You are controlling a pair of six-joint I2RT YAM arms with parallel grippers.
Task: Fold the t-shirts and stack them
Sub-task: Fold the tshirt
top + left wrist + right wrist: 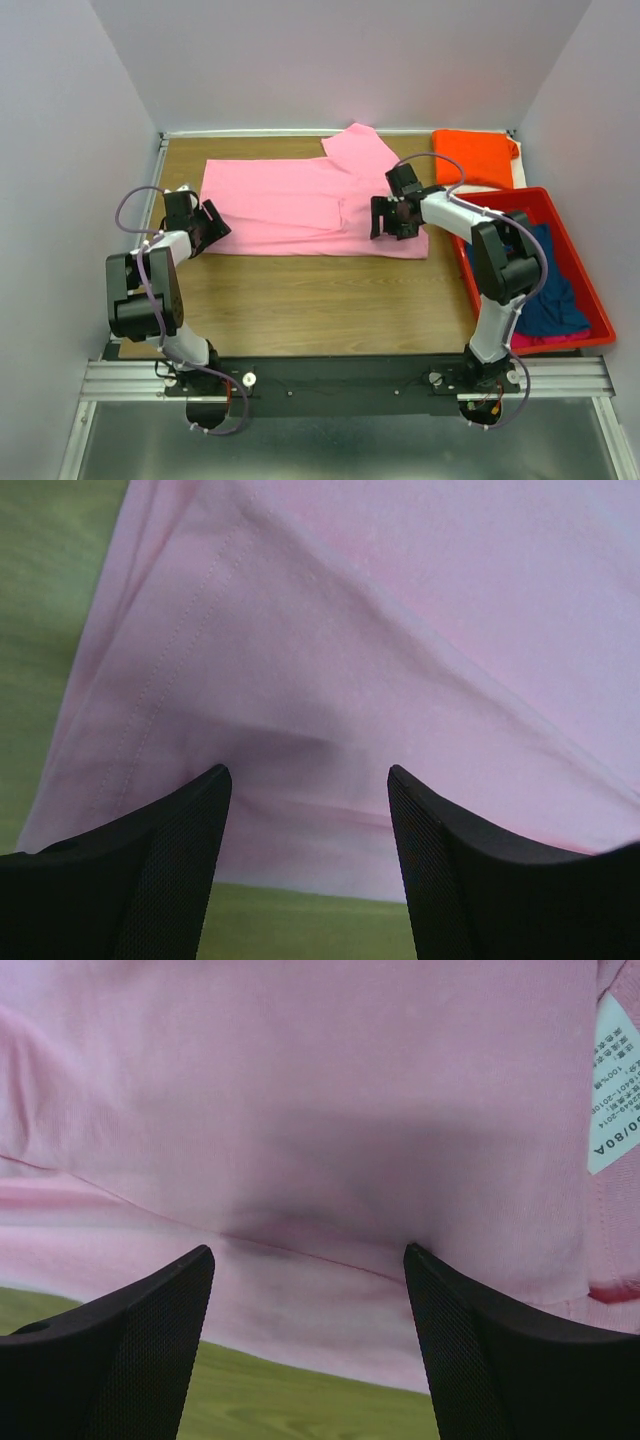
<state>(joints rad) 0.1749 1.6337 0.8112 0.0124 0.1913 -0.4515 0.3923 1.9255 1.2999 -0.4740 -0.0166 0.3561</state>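
1. Left gripper [307, 772]: black two-finger pincer, jaws apart, nothing clamped, at the left edge of item 2.
2. Plain light pink cotton t-shirt [300, 205]: spread flat on the far half of the brown wooden table [300, 300], one sleeve pointing at the back wall.
3. Right gripper [308, 1250]: jaws apart, empty, over the pink shirt's right end near a white care label [612, 1080].
4. Bright orange t-shirt [472, 155]: folded, far right corner.
5. Rigid red plastic bin [590, 300]: right table edge, holding a crumpled navy t-shirt [550, 290] with a magenta t-shirt [545, 340] showing beneath.
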